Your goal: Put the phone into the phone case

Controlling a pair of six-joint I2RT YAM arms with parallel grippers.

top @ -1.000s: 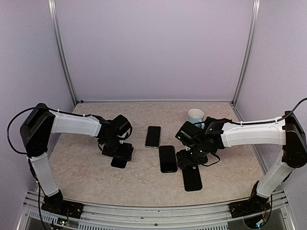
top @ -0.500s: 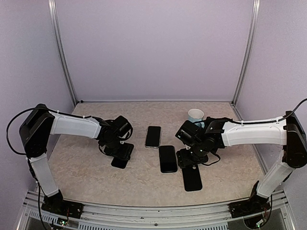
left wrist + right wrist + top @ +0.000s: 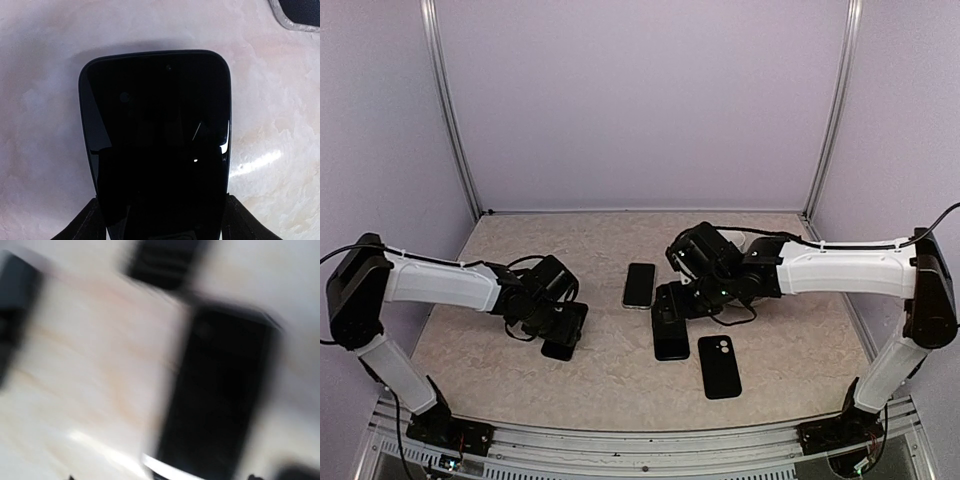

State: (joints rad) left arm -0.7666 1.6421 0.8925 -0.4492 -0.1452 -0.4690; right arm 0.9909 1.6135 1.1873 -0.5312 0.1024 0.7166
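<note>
- While pinching phone (image 3: 155, 135) by both long edges, w/ L gripper (image 3: 162, 221) closed down to phone's width and fingers (image 3: 92, 226) touching each side, must look to robot's right for case.
- Sits low over L part of table (image 3: 510, 250), screen up, free end sticking out ahead of fingertips; resting on surface or just lifted, cannot tell.
- Judging by camera cut-out, takes case (image 3: 720, 367) to be flat black piece at near centre-right, lying free w/ nothing on or around it.
- Runs near-to-far, cut-out end at far side, approx. square to near table edge.
- Slants across that line on phone's side in top view, so prob. needs a wrist turn to bring both long axes parallel before lowering.
- Well apart from phone, w/ dark slab (image 3: 670, 335) lying between, likewise near-to-far; further back, just beside slab's far end, 2nd phone (image 3: 639, 285) w/ silver rim.
- Places R gripper (image 3: 682, 300) over far end of slab, clearly nearer case than L gripper.
- As for R jaws, partly open, though wrist view smeared by blur, top view too small; held well above slab, not touching it.
- Prob. coming move: hand phone over to R gripper; R side better placed to reach case.
</note>
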